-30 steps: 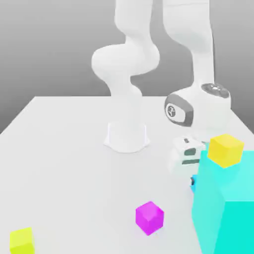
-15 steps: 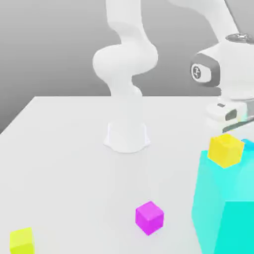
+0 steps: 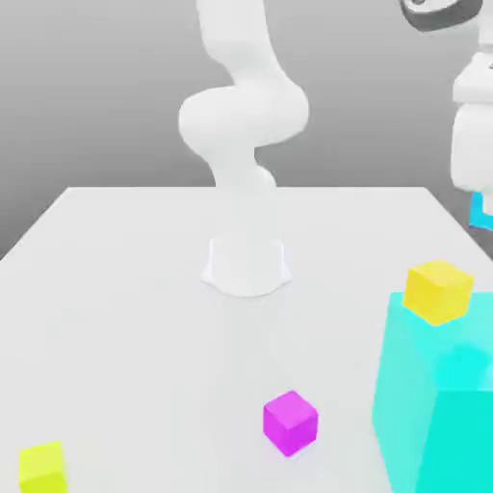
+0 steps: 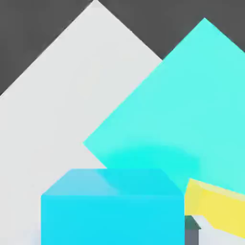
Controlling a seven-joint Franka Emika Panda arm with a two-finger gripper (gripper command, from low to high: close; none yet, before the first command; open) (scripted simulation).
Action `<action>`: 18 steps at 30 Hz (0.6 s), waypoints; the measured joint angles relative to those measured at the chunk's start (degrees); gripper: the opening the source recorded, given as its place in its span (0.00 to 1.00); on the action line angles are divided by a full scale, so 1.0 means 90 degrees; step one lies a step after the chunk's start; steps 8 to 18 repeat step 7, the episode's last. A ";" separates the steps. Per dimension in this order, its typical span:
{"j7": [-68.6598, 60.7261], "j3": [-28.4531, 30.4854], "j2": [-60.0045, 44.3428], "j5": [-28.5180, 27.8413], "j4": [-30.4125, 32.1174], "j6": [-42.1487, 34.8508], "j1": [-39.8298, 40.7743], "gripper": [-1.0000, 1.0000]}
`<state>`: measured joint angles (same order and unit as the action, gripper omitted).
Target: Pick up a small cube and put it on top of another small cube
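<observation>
I read a simulated test bench: bare white worktop [image 3: 125, 289], flat grey backdrop, plain coloured cubes near my arm's base [image 3: 246, 265].

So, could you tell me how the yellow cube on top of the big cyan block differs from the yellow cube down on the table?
The yellow cube on the cyan block sits raised on the big cyan block, at the exterior view's right; the yellow cube on the table rests on the white table, at that view's lower left. The raised one looks more orange-yellow, the table one more lemon. Both are small cubes of similar size.
</observation>
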<state>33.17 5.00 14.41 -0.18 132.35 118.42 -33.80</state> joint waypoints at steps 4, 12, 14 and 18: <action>-0.0011 0.0058 -0.0330 -0.0077 0.0478 0.0759 0.0090 1.00; -0.0011 0.0058 -0.0330 -0.0077 0.0478 0.0759 0.0090 1.00; -0.0011 0.0058 -0.0330 -0.0077 0.0478 0.0759 0.0090 1.00; -0.0011 0.0058 -0.0330 -0.0077 0.0478 0.0759 0.0090 1.00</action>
